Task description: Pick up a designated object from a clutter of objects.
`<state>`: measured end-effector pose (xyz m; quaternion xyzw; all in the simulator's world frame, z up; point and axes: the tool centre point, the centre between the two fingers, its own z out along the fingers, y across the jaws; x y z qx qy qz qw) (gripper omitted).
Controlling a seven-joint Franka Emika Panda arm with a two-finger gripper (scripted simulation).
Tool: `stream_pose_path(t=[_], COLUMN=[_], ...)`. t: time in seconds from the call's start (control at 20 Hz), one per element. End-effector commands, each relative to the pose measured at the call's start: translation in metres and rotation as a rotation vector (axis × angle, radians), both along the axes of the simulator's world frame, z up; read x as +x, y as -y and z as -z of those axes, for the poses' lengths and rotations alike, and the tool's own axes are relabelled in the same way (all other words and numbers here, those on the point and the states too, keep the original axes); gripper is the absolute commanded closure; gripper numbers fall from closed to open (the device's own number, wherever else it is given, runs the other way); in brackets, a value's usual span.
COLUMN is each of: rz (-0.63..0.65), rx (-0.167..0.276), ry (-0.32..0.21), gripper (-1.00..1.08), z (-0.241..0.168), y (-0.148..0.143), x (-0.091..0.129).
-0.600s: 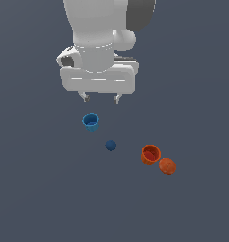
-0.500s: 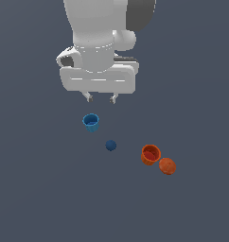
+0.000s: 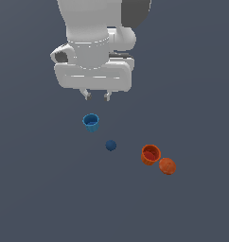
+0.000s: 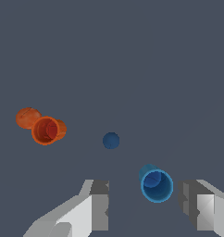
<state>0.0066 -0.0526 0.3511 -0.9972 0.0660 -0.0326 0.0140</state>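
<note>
You cannot see the arm whole: the exterior view's upper edge cuts it off. In that view the broad white hand body hides most of the claw, leaving only two small fingertips. In the wrist view both fingers run off the picture's edge, but their tips are in sight. There too, the orange-red cup covers part of the orange ball. The blue cup shows ribbing in neither view; too small to tell.
</note>
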Motion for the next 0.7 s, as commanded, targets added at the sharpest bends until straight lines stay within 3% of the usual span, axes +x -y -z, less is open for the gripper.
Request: stream_pose_path(t=[0.0, 0.65], rz=[-0.003, -0.105], rx=[0.001, 0.028], ry=[-0.001, 0.002], gripper=[-0.20, -0.20], z=[0.001, 0.029], y=[0.000, 0.010], x=[0.000, -0.002])
